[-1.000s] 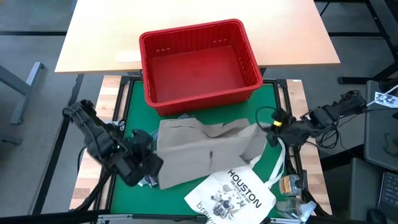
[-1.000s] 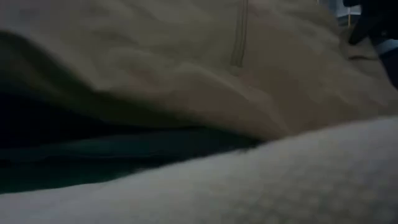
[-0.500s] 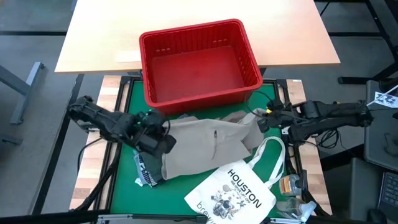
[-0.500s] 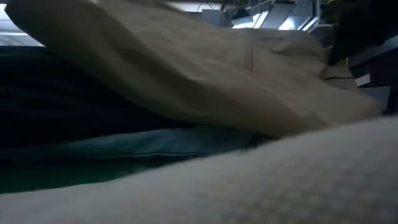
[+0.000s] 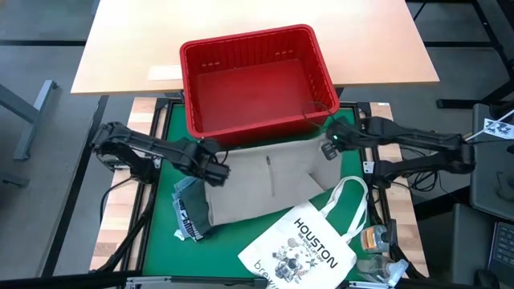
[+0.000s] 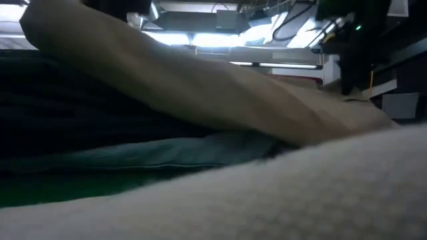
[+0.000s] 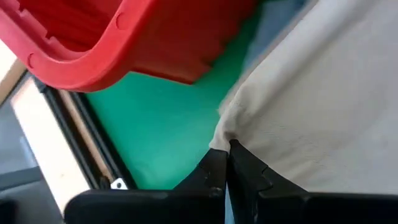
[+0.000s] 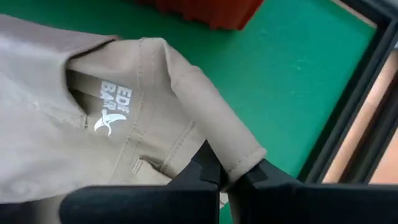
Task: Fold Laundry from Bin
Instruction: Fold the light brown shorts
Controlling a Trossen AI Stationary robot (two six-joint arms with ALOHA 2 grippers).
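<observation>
Step in hand: spreading khaki garment (image 5: 269,185) flat on green counter (image 5: 173,132) ahead of folding.

Left pincer (image 5: 218,172) clamped on garment's left corner; right pincer (image 5: 329,148) clamped on waistband corner; cloth hanging taut between them, just in front of red bin (image 5: 249,80).

Bin looking empty. Darker garments (image 5: 189,213) lying under khaki one; white tote bag (image 5: 301,249) lying just in front of its near edge.

Next move likely calling for lowering both corners evenly, keeping tension, avoiding snagging tote.
</observation>
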